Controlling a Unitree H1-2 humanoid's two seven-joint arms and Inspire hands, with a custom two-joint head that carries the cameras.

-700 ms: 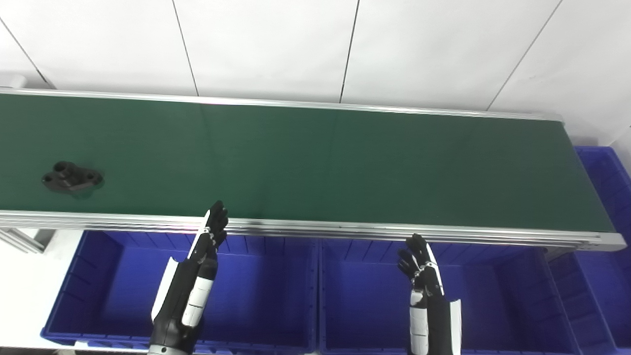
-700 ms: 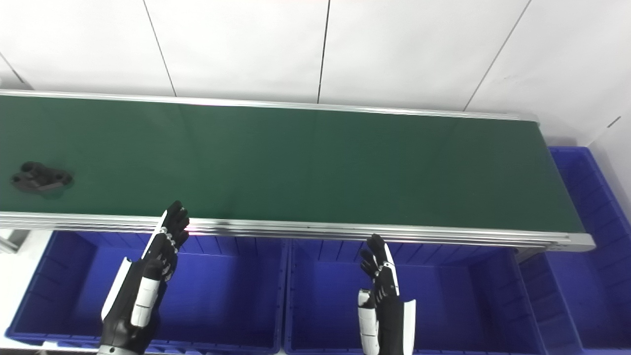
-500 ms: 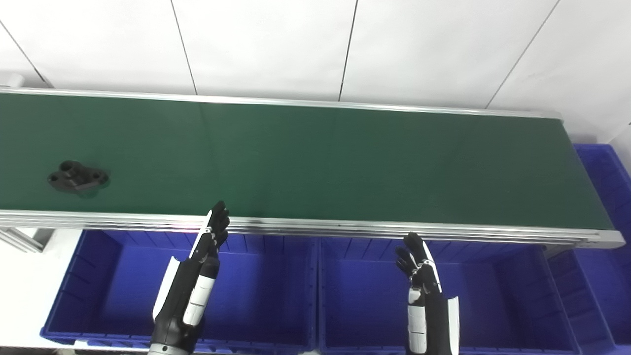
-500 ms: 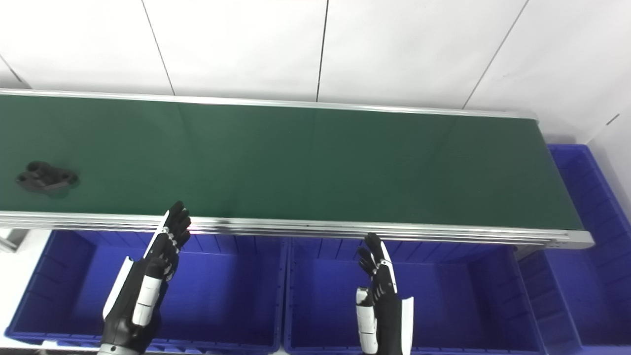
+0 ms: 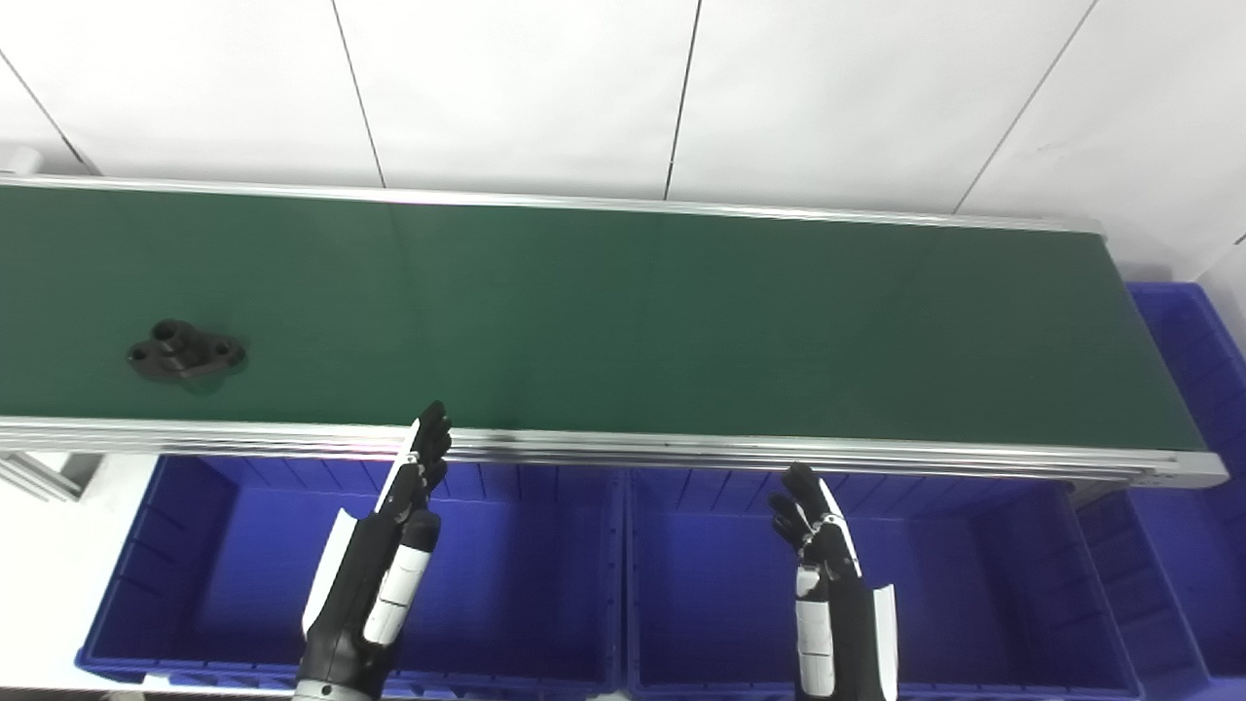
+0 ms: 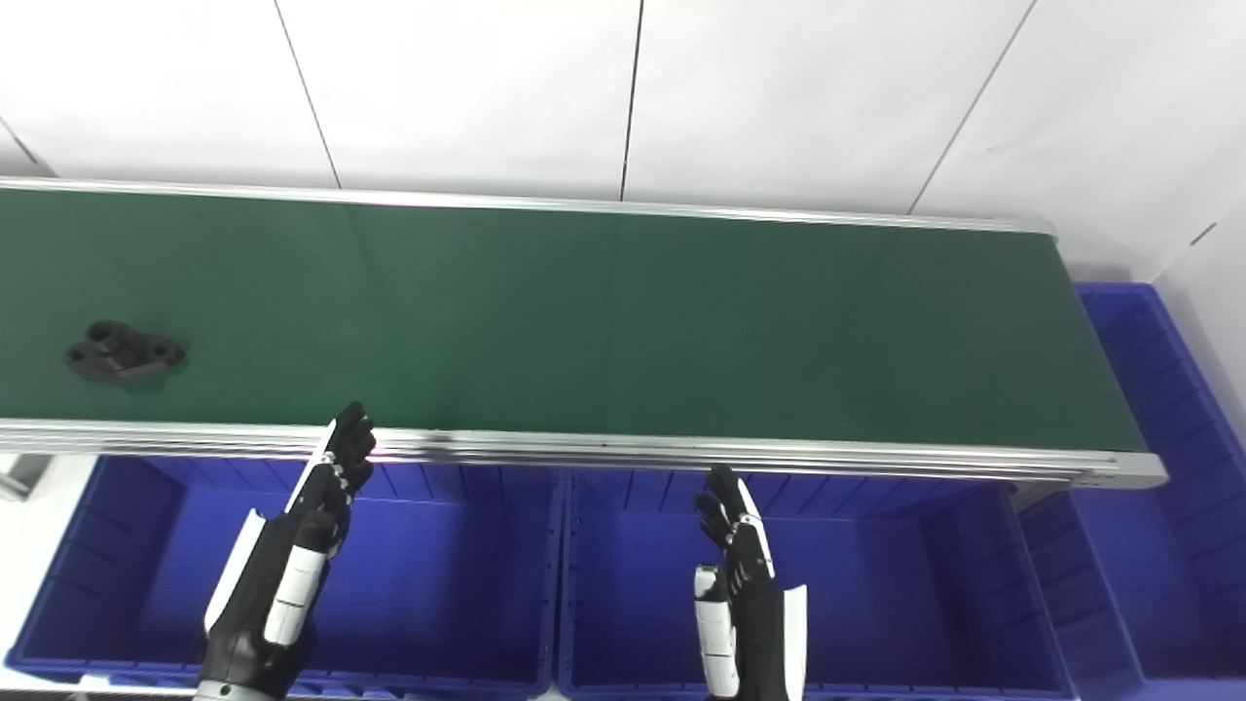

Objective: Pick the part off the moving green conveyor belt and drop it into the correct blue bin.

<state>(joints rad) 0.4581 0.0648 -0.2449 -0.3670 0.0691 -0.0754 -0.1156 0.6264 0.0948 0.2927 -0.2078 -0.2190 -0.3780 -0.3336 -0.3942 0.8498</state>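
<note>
A black part [image 5: 185, 352] with round holes lies on the green conveyor belt [image 5: 623, 312] at its left end; it also shows in the right eye view [image 6: 125, 353]. My left hand [image 5: 414, 482] is open and empty, fingers straight, over the left blue bin [image 5: 195, 545], just below the belt's near rail and to the right of the part. My right hand [image 5: 808, 516] is open and empty over the middle blue bin [image 5: 973, 555].
A silver rail [image 5: 681, 450] runs along the belt's near edge. A third blue bin [image 5: 1192, 389] stands past the belt's right end. White wall panels rise behind the belt.
The black part has moved to the right along the belt. My right hand has drifted slightly left and down. My left hand has stayed in place.
</note>
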